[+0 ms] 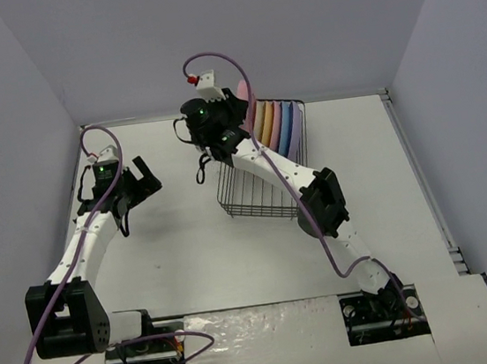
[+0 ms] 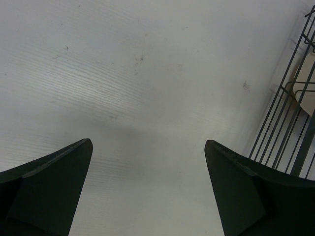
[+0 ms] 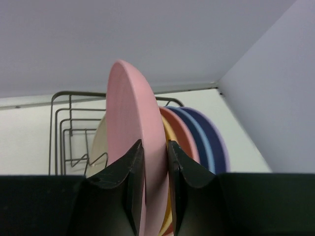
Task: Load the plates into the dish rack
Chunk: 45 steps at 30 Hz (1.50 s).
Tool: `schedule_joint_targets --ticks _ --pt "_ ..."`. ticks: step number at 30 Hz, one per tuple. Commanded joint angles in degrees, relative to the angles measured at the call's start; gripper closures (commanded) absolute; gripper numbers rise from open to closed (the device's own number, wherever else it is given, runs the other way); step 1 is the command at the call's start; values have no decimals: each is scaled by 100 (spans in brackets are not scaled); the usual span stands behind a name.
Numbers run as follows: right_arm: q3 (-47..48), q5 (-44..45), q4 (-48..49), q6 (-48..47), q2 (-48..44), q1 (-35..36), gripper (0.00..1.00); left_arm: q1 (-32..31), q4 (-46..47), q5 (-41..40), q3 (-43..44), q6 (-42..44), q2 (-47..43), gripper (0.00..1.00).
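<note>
The white table (image 1: 171,244) carries the black wire dish rack (image 1: 250,201) right of centre. The rack's near half is bare wire, and its far half holds a row of plates (image 1: 277,126) standing on edge. The right arm (image 1: 287,177) stretches across the rack to its far left corner. The left arm (image 1: 82,246) sits well apart over bare table on the left.

The step in hand looks like loading the last plate. A pink plate (image 3: 130,98) stands upright, edge-on, in the right gripper (image 3: 154,145), whose fingers (image 3: 129,172) are clamped on its rim from both faces. Just beside it on one side is the cream plate (image 3: 100,140). Beyond that come the yellow-orange plate (image 3: 169,132), the second pink plate (image 3: 179,132), the blue plate (image 3: 202,140) and the lavender plate (image 3: 219,147), all already upright in the rack. Whether the held plate's lower edge has reached the tines is hidden by the gripper.

The next move probably calls for easing the plate straight down, keeping it vertical so it drops in beside the cream plate without knocking it. The fingers should spread only once it rests in a slot. The left gripper (image 2: 148,141) hangs with its jaws wide apart, holding nothing, the rack's wire side just to its right.
</note>
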Motion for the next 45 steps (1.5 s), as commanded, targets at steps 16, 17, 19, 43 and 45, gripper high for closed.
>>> schedule_joint_targets --ticks 16,17,19,43,45 --pt "324 -305 903 48 -410 248 100 37 148 -68 348 124 -14 3" --pt "294 -295 866 48 -427 245 100 33 148 -64 348 128 -4 3" --pt "227 -350 743 152 -513 234 100 32 148 -37 356 129 18 3" --pt "-896 -1636 -1802 2932 -1373 -424 44 32 273 258 260 160 -170 3" --pt "-862 -1722 -1738 2888 -1313 -399 58 32 280 271 260 147 -158 3"
